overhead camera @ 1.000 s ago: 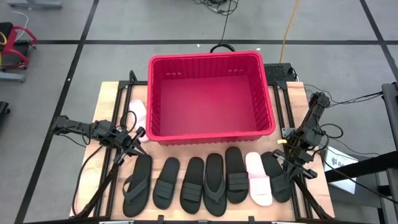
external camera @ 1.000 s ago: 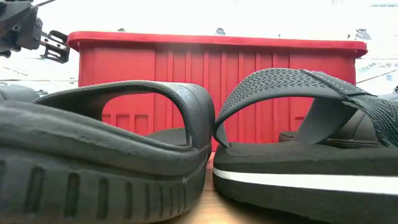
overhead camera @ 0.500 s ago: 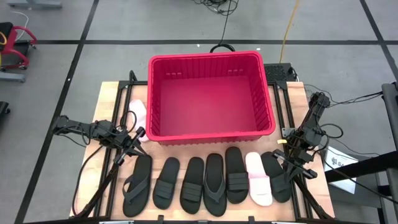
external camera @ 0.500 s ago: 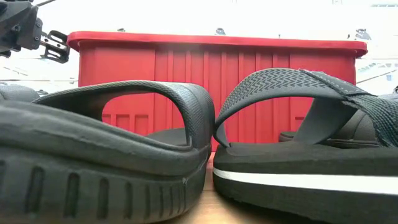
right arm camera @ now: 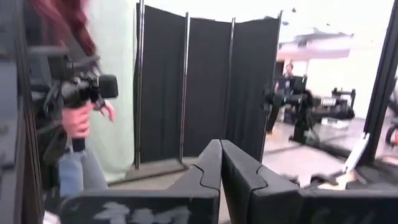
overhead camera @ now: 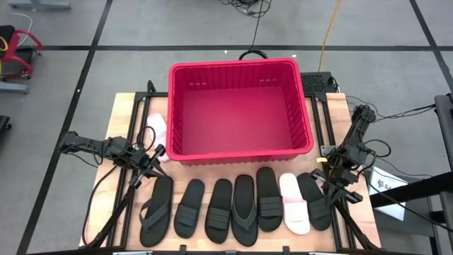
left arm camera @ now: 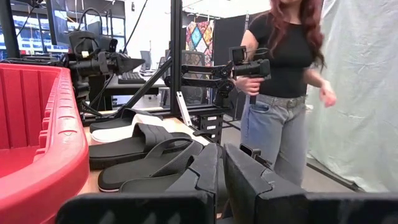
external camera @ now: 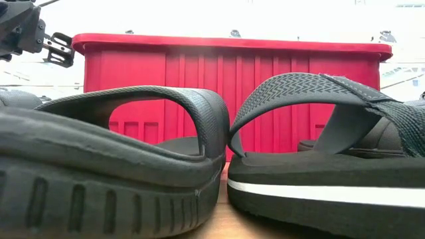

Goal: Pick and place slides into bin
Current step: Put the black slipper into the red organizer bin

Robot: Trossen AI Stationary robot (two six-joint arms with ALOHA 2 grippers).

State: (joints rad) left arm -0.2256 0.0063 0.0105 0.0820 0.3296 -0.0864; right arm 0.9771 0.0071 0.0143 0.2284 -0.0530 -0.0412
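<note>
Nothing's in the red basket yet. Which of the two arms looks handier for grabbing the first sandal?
Probably the right. The right gripper sits shut right beside the end black slide in the row. The left gripper, also shut, hovers near the pale slide beside the red bin, so it's close.

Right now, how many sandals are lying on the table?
8. Seven lie in a row in front of the bin: four black slides, two black flip-flops, a pale one. Another pale one lies left of the bin.
</note>
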